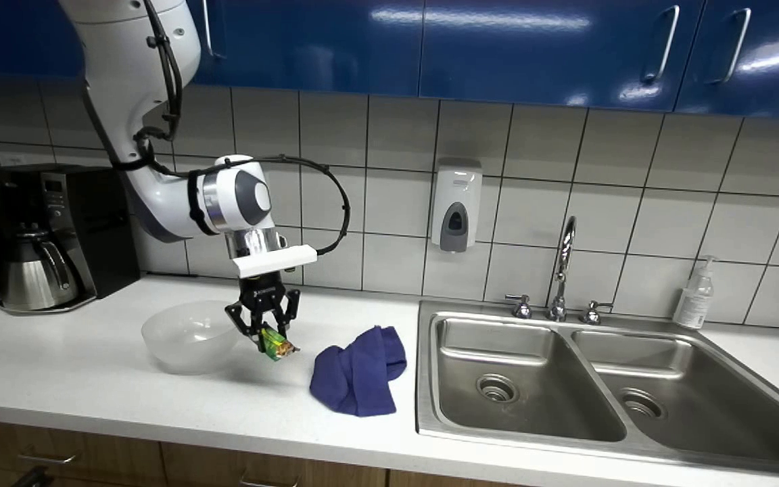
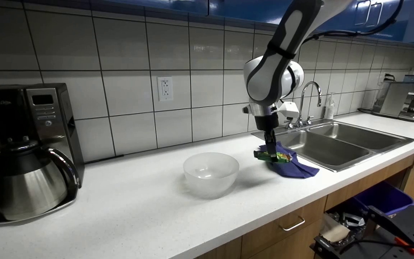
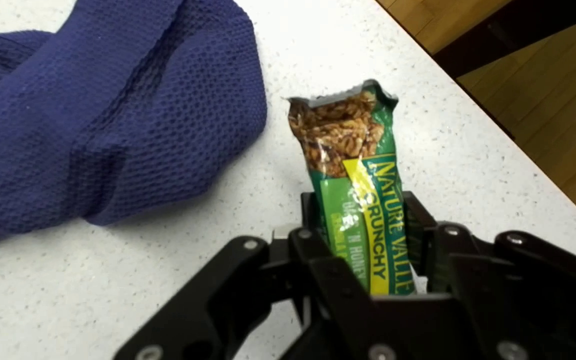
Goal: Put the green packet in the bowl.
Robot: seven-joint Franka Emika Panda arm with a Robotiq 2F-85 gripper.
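Note:
The green packet point(image 1: 277, 345) is a Nature Valley bar wrapper with a yellow stripe. It also shows in an exterior view point(image 2: 264, 156) and in the wrist view point(image 3: 363, 220). My gripper point(image 1: 269, 336) is shut on the packet, with a finger on each long side in the wrist view point(image 3: 360, 212). The packet appears held a little above the counter. The frosted, see-through bowl point(image 1: 186, 348) stands upright beside the gripper, on the coffee maker's side; an exterior view also shows it point(image 2: 210, 181), apart from the packet. The packet's near end is hidden by the gripper in the wrist view.
A crumpled blue cloth point(image 1: 360, 372) lies between the gripper and the double steel sink point(image 1: 430, 406). A coffee maker point(image 2: 49, 118) with a steel carafe stands beyond the bowl. The white counter point(image 2: 128, 201) ends at a front edge above wooden drawers.

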